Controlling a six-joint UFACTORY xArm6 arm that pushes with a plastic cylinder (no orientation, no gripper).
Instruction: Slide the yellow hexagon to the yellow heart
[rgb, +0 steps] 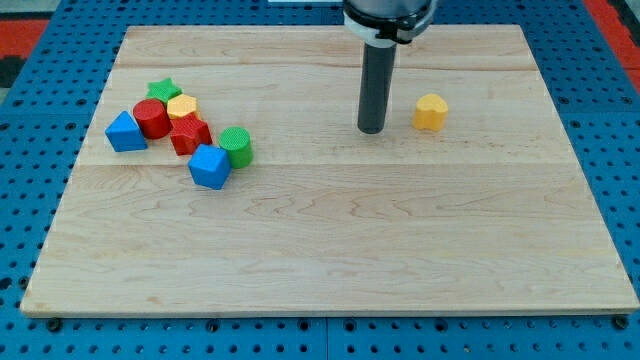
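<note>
Tip (371, 130) just left of yellow heart (431, 112)

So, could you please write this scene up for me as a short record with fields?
tip: my tip rests on the board, to the view's left of the yellow heart, apart from it
target: yellow heart, alone to the view's right of my tip
cluster: yellow hexagon, green star, red cylinder, blue triangle, red star, green cylinder, blue cube
surface: wooden board
state: hexagon far from heart
</note>
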